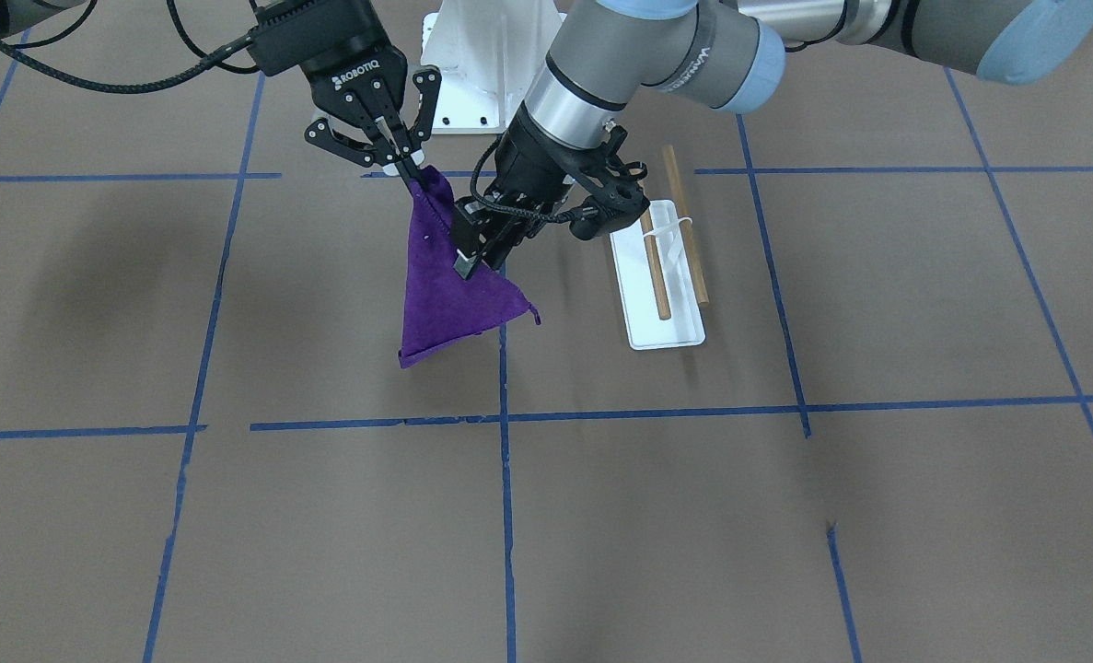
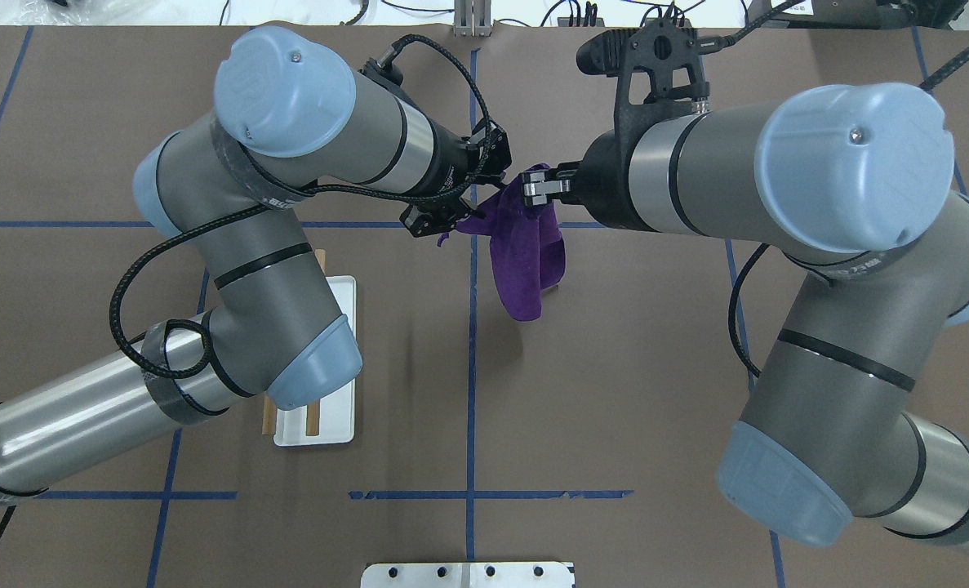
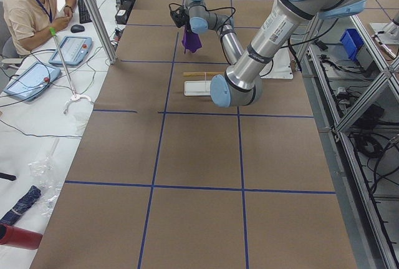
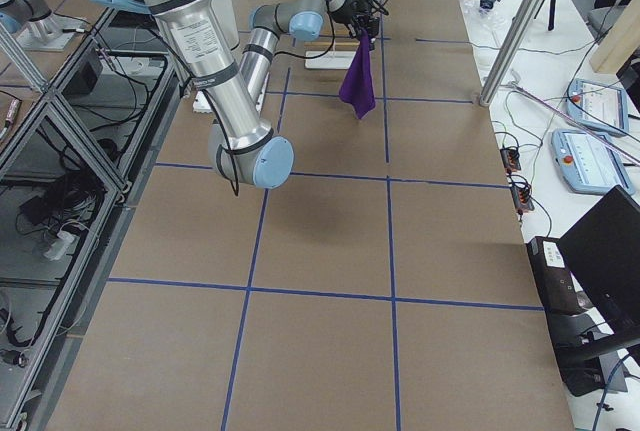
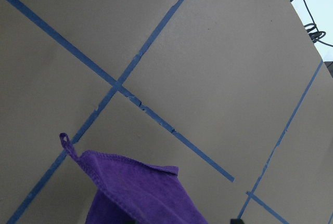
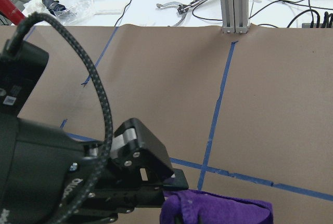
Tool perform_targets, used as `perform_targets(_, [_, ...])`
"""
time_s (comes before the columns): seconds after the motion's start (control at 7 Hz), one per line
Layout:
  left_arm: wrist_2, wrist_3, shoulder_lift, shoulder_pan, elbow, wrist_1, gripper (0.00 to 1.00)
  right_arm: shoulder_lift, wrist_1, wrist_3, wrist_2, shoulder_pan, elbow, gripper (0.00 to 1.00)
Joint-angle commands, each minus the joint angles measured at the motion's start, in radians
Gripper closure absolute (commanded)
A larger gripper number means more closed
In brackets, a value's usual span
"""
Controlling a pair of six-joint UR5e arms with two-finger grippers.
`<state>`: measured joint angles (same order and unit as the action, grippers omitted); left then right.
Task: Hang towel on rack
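Brown table (image 1: 656,534), blue-taped into squares, fills the foreground; behind it two robot arms are at the towel (image 1: 449,295) in mid-air, clear of the table. Right hand (image 1: 414,177) is clamped on the towel's top corner, w/ the cloth hanging below in a purple triangle. Left hand (image 1: 466,265) sits lower on one sloping edge, fingers still apart & closing to pinch the fabric there. Rack (image 1: 668,327) stands on the table just beyond the left hand, both wooden rods bare; nothing draped yet. Towel looks light, limp & fuzzy: prob. easy to pinch and unlikely to slip, but it will sag & bunch wherever unsupported. Best hold, by this view: two neighbouring corners or the edge btwn them, so it spreads flat to drop over a rod. Loose corner threads could snag.
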<state>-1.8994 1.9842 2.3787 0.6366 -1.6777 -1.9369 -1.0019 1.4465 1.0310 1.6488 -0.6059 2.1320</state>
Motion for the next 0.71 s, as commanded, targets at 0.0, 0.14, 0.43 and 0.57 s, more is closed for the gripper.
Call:
perform_targets(0.0, [0.005, 0.001, -0.003, 0.0, -0.003, -0.001, 1.0, 0.0, 0.0, 0.0, 0.0, 0.0, 0.0, 1.0])
perform_targets(0.14, [0.006, -0.002, -0.004, 0.0, -0.01, 0.001, 1.0, -0.001, 0.0, -0.003, 0.0, 0.0, 0.0, 1.0])
perform_targets(0.43, [0.006, -0.013, -0.01, 0.0, -0.017, 0.001, 1.0, -0.003, 0.002, -0.015, 0.006, -0.002, 0.0, 1.0])
perform_targets(0.57, [0.005, -0.015, -0.022, 0.0, -0.029, -0.001, 1.0, -0.004, 0.009, -0.016, 0.011, -0.002, -0.006, 0.31])
